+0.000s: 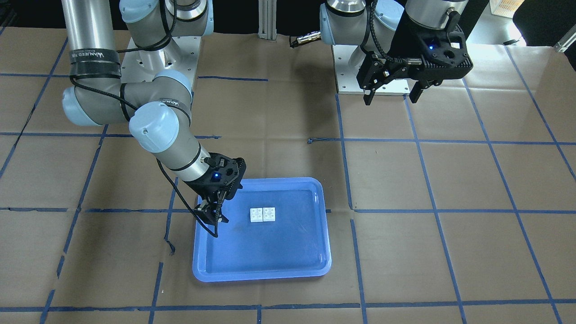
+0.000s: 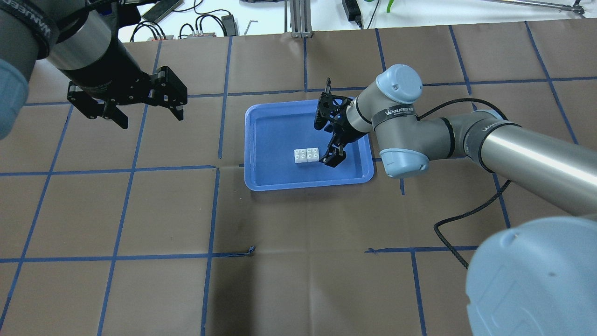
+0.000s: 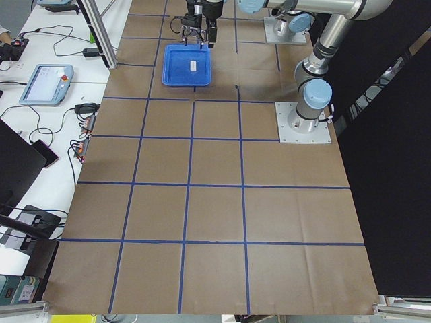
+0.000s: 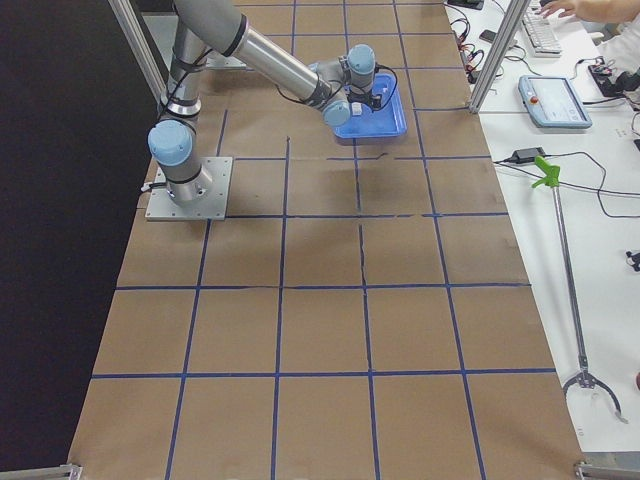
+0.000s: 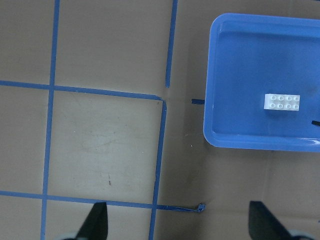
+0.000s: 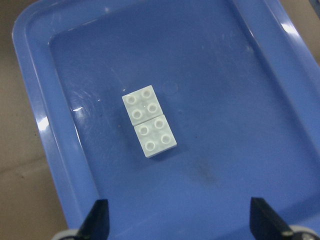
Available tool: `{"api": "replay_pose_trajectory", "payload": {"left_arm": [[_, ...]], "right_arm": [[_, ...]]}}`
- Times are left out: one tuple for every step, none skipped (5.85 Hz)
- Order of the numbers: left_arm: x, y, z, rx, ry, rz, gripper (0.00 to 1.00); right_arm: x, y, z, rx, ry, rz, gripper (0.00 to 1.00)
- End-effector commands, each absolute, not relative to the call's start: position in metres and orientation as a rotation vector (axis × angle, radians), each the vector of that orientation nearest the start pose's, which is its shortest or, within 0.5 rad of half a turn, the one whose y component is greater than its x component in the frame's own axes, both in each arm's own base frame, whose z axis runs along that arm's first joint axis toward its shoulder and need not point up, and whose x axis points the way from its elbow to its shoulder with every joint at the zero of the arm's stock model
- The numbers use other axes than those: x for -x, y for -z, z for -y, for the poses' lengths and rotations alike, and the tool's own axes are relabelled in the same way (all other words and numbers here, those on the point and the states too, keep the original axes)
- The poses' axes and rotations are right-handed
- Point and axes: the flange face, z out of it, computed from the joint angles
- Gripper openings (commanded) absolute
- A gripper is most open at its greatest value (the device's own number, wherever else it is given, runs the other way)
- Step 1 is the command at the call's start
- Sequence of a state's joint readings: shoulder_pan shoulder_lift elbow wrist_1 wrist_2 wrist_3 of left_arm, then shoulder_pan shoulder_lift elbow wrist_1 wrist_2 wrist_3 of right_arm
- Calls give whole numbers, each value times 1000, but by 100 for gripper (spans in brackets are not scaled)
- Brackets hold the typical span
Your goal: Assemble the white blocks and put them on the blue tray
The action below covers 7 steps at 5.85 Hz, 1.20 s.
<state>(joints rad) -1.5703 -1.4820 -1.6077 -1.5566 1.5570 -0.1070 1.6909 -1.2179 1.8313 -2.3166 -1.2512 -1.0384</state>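
The two white blocks (image 1: 263, 214) lie touching side by side, studs up, on the flat bottom of the blue tray (image 1: 261, 274). They also show in the overhead view (image 2: 306, 155), the left wrist view (image 5: 282, 102) and the right wrist view (image 6: 149, 121). My right gripper (image 2: 325, 144) is open and empty, low over the tray (image 2: 308, 183), just beside the blocks and not touching them. Its fingertips (image 6: 97, 220) frame the blocks from a short way back. My left gripper (image 2: 151, 120) is open and empty, held high over the bare table, well away from the tray (image 5: 260, 142).
The table is covered in brown paper with a blue tape grid. A loose tape end (image 2: 251, 250) sticks up in front of the tray. The right arm's black cable (image 2: 466, 210) hangs over the table. The arm base plates (image 1: 382, 85) sit at the robot's edge.
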Motion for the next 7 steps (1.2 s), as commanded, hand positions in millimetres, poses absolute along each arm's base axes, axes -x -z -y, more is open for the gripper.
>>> {"api": "replay_pose_trajectory", "payload": {"left_arm": [[135, -514, 460, 169, 105, -3153, 100], [135, -514, 461, 169, 108, -3153, 100], [135, -514, 461, 169, 110, -3153, 100], [135, -514, 461, 169, 110, -3153, 100], [135, -514, 462, 166, 113, -3153, 100], [135, -513, 466, 166, 122, -3153, 100], [133, -513, 466, 171, 127, -3152, 100]], "right_arm": [[-200, -327, 567, 1244, 248, -2733, 100], [-182, -360, 562, 983, 153, -2879, 100], [-162, -391, 549, 639, 23, -3035, 100], [-148, -415, 539, 374, -79, -3080, 100], [-140, -448, 526, 185, -142, -3099, 100], [-137, -478, 510, 97, -159, -3133, 100], [-137, -485, 504, 87, -140, -3134, 100]]}}
